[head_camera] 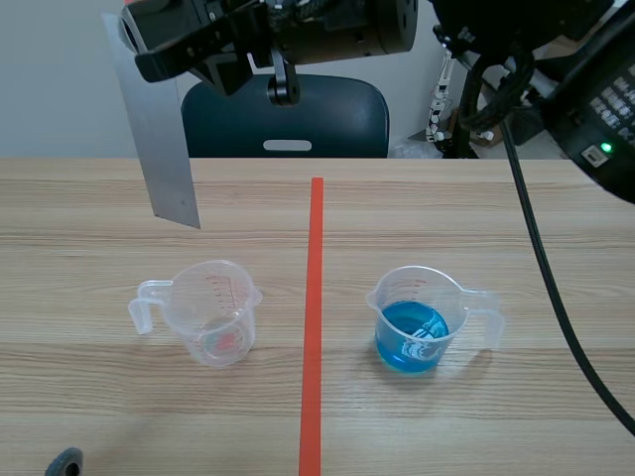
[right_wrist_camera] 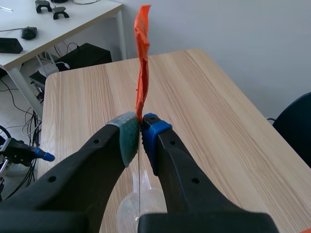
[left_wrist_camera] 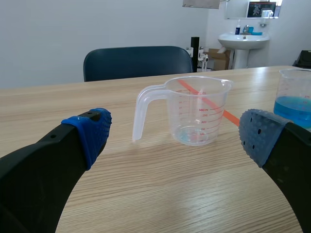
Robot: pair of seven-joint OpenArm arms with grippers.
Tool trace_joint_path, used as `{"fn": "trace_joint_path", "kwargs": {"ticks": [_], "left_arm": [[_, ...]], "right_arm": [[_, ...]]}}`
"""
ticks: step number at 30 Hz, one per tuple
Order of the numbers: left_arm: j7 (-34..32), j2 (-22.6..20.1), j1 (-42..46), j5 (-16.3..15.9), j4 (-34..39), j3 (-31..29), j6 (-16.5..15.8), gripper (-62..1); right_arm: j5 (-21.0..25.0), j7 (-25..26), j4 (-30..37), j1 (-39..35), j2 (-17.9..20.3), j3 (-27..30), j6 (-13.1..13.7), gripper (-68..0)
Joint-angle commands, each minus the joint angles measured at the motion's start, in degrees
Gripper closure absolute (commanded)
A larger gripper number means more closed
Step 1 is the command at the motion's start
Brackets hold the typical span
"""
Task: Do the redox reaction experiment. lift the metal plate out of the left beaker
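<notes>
I see the metal plate [head_camera: 159,129] already out of the left beaker [head_camera: 210,312]. It hangs in the air above this beaker, its lower edge is free of the rim, and it leans a little. The right end effector [right_wrist_camera: 141,133] is clamped on the upper part of the plate, with the two pads pressing on its flat sides. In the right wrist view the mouth of the left beaker lies directly under the grip. I judge the lifting is almost finished, so the important thing now is to hold steady. The plate is thin and smooth and could slip, so I would not loosen the grip. I would raise it straight up, without swinging it sideways, so that any drops fall back into the left beaker and not on the desk [head_camera: 99,208]. The left end effector [left_wrist_camera: 176,136] is low beside the left beaker with its fingers wide apart, touching nothing. If the beaker seems light, it could steady it. The right beaker [head_camera: 417,322], with blue liquid, stands well apart from the left beaker, so I would not carry the plate that way carelessly.
</notes>
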Motion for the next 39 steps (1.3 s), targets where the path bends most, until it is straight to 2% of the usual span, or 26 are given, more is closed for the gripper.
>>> {"fn": "trace_joint_path", "kwargs": {"ticks": [1, 5, 8, 39], "left_arm": [[-2.62, 0.11, 0.17, -0.44, 0.33, -0.42, -0.15, -55.1], [-2.62, 0.11, 0.17, -0.44, 0.33, -0.42, -0.15, -55.1], [-2.62, 0.11, 0.17, -0.44, 0.33, -0.42, -0.15, -55.1], [-2.62, 0.11, 0.15, -0.44, 0.33, -0.42, -0.15, -55.1]], "right_arm": [[0.42, 0.7, 0.44, 1.62, -0.15, 0.79, 0.24, -0.4], [0.44, 0.33, 0.44, 1.62, -0.15, 0.79, 0.26, -0.4], [0.48, 0.04, 0.44, 1.64, -0.15, 0.79, 1.33, -0.4], [1.29, -1.38, 0.42, 1.62, -0.33, 0.79, 1.33, -0.4]]}}
